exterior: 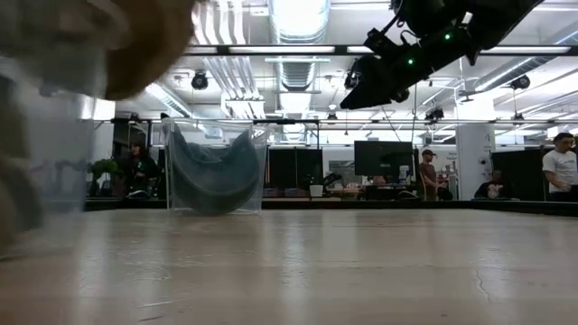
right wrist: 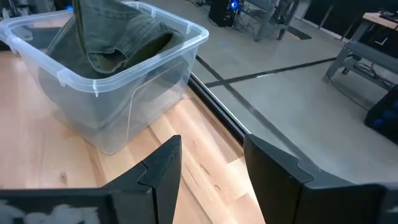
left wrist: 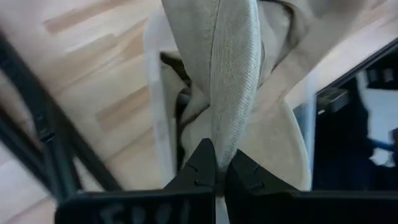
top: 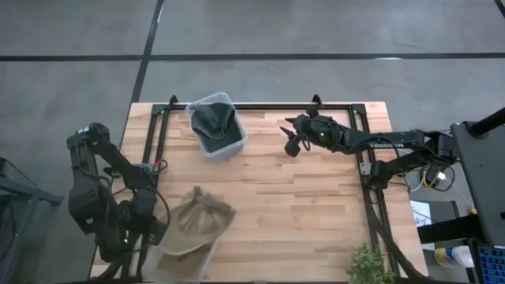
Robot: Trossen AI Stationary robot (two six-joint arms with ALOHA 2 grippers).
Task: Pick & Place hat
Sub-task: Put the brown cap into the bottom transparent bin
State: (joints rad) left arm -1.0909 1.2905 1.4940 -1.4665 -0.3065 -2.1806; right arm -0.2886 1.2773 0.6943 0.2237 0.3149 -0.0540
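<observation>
Tan hat (left wrist: 233,81) soft, light, fold pinched in my left gripper (left wrist: 216,171) over near-left bin (top: 170,264); brim better hold. Right gripper (right wrist: 211,168) part open, empty, beside far bin (right wrist: 118,74).

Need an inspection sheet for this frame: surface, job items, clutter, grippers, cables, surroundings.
Surface: wooden table inside a black frame, bare in the middle.
Job's things: tan hat over a clear bin at the near left corner; dark green hat lying in a second clear bin at the far edge.
Clutter: nothing seen on the table.
Grippers: left gripper shut on the tan hat's fabric; right gripper open, raised above the table, right of the far bin.
Cables: bundle beside the right arm's base.
Surroundings: potted plant at the near edge; people in the room behind.
</observation>
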